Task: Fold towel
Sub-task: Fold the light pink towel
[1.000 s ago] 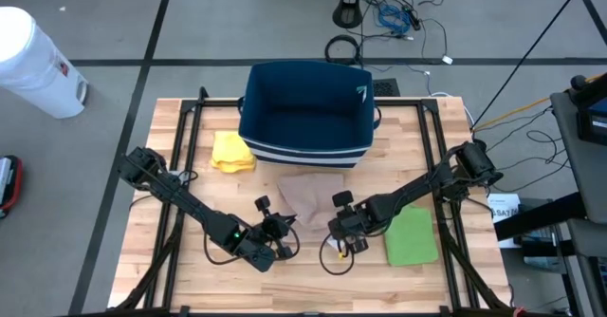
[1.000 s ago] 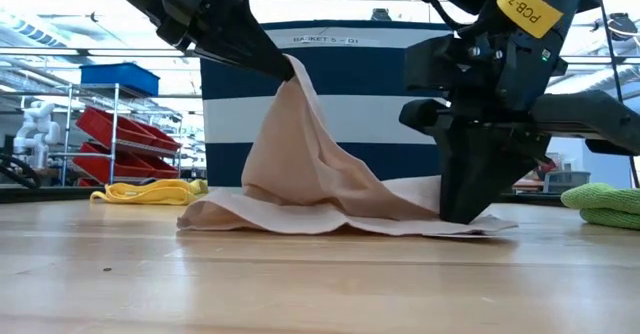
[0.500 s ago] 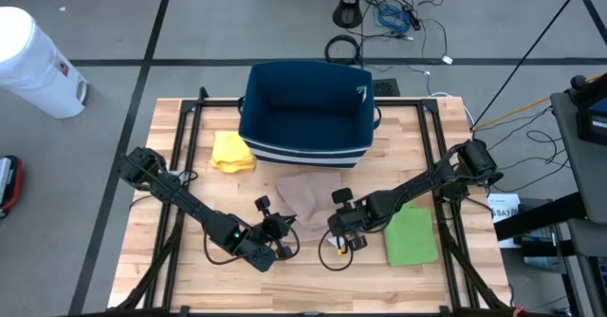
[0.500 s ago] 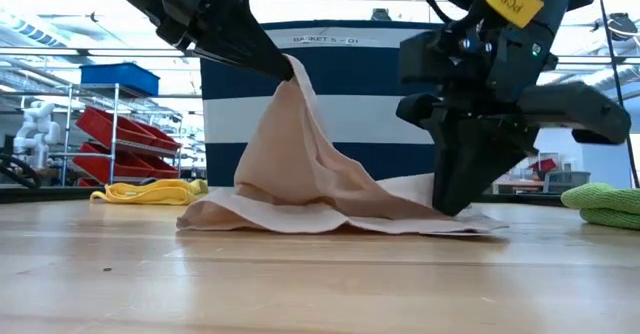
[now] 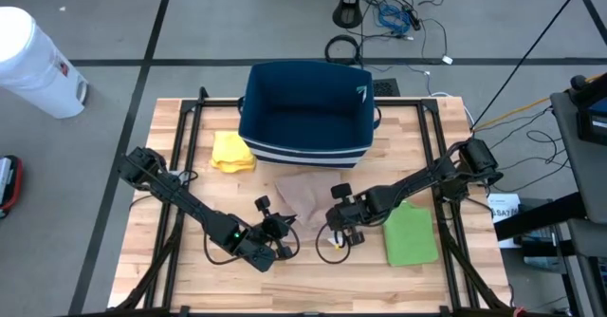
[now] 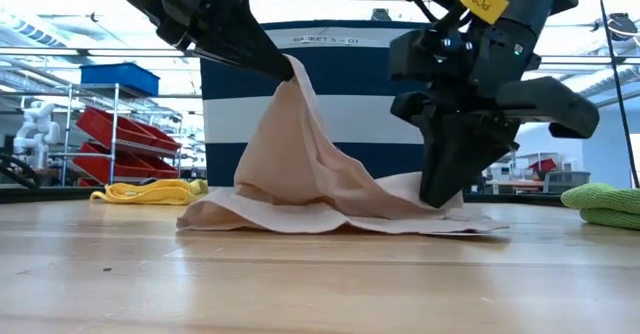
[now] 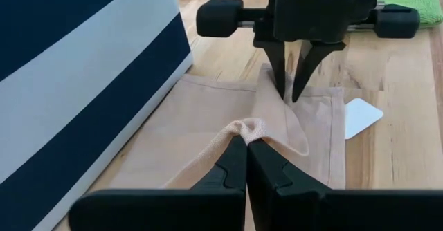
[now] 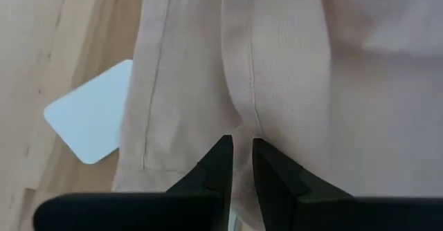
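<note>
Lying on worktop (image 5: 190, 260) in front of blue-and-white striped basket (image 5: 305, 113), beige towel (image 6: 330, 189) is held at one point. One corner is raised into peak, clamped in left pincer (image 7: 246, 148). Right pincer (image 7: 291, 86) is pressed onto opposite edge, fingers nearly together, not yet closed on fold of towel near white card (image 7: 360, 115).

A beige towel (image 5: 305, 195) lies before a navy basket (image 5: 305, 115) with white stripes, a yellow cloth (image 5: 231, 152) at nine o'clock, a green cloth (image 5: 411, 237) at four.
</note>
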Controlling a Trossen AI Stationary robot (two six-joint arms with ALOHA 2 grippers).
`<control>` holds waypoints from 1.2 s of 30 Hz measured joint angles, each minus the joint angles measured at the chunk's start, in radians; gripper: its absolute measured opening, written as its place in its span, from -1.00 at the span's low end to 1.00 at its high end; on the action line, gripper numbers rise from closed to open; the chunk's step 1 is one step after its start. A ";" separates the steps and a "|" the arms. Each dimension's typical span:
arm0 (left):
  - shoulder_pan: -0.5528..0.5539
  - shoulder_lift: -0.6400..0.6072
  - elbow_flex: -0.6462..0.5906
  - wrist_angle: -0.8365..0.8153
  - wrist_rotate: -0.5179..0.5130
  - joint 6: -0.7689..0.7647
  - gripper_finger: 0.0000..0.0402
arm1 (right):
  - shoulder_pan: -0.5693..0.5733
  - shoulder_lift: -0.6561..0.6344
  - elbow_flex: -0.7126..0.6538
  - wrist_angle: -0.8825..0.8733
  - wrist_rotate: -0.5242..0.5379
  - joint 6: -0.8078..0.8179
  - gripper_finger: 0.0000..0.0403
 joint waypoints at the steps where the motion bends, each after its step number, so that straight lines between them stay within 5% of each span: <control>1: 0.000 0.000 0.000 0.000 0.000 0.000 -1.00 | -0.001 0.000 0.000 0.004 -0.005 0.000 -0.78; 36: 0.000 0.000 0.000 0.000 0.007 -0.003 -1.00 | -0.008 -0.009 -0.084 0.097 -0.024 -0.007 -1.00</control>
